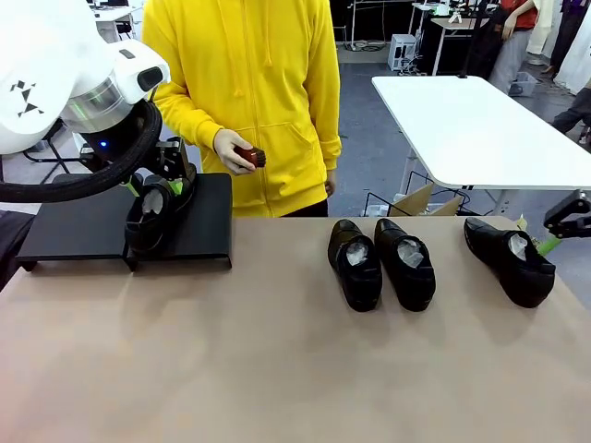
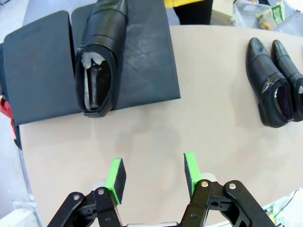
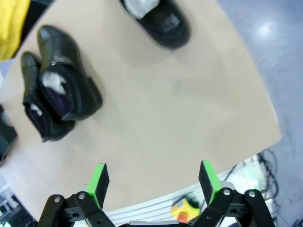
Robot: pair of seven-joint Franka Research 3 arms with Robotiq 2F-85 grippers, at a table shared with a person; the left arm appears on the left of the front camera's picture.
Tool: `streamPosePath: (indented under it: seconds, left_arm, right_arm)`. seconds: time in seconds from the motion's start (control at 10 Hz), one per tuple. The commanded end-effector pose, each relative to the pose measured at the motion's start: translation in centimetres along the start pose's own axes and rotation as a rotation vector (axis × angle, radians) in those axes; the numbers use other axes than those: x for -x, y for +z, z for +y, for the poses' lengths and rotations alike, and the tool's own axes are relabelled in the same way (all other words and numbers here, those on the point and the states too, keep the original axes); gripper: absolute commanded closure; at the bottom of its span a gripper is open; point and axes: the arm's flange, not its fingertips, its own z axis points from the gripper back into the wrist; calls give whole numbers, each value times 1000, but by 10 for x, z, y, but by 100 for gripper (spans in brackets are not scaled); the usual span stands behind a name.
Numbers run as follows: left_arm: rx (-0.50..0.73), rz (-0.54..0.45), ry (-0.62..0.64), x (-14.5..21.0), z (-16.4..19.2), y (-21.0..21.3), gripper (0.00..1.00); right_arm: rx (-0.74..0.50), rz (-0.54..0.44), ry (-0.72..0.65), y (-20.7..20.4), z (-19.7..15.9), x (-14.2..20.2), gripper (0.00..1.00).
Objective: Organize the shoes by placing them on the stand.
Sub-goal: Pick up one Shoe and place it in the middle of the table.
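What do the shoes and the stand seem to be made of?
Shoes: probably polished black leather, judging by the glossy highlights on their toes. Stand: matte black panels, perhaps plastic or coated board; the look leaves it open.

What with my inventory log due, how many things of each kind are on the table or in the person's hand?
Shoes: 4
Stand: 1
Brush: 1
Total: 6
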Motion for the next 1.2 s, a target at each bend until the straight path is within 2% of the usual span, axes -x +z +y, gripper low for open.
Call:
streamPosePath:
  seconds: [0.0, 0.1, 0.3, 0.4, 0.5, 0.8, 0.9, 1.1]
  left_arm:
    - [-14, -12, -1, -1, 1, 1, 34]
    - [-14, -12, -1, -1, 1, 1, 34]
    - [-14, -12, -1, -1, 1, 1, 34]
    - [-14, -12, -1, -1, 1, 1, 34]
    - [-14, -12, -1, -1, 1, 1, 34]
    - [-14, -12, -1, -1, 1, 1, 34]
    - [-14, -12, -1, -1, 1, 1, 34]
    - [-14, -12, -1, -1, 1, 1, 34]
  right_arm:
    - [88, -37, 228, 15, 7, -45, 0]
    - [116, -49, 356, 12, 17, -57, 0]
    - [229, -22, 397, -2, 27, -95, 0]
    - [145, 68, 497, -12, 26, -115, 0]
    - [191, -20, 352, 1, 24, -72, 0]
    - [191, -20, 352, 1, 24, -72, 0]
    - [185, 1, 384, -3, 25, -87, 0]
    - [137, 55, 532, -16, 36, -99, 0]
